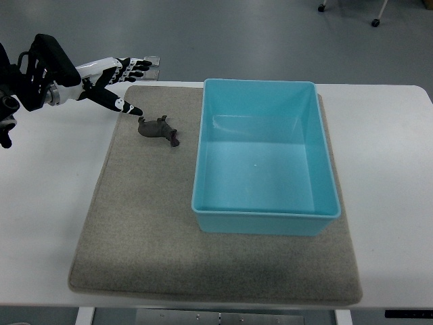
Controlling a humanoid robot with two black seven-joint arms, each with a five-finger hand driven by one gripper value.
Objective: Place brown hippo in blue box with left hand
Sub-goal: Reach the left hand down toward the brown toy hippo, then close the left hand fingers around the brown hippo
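Left hand [115, 84] is being held open above the far left corner of the mat, close to the brown hippo [159, 130].

The fingers [139, 68] are being kept spread and nothing is being gripped; the thumb tip is being pointed at the hippo, just beside it, and contact cannot be told. The hippo is being supported by the grey mat [135, 237], left of the blue box [264, 220], apart from its wall. Both are being carried by the white table [40, 203].

Brown hippo [160, 130]; light-blue box [265, 157]; grey mat [135, 230]; white table [47, 203].
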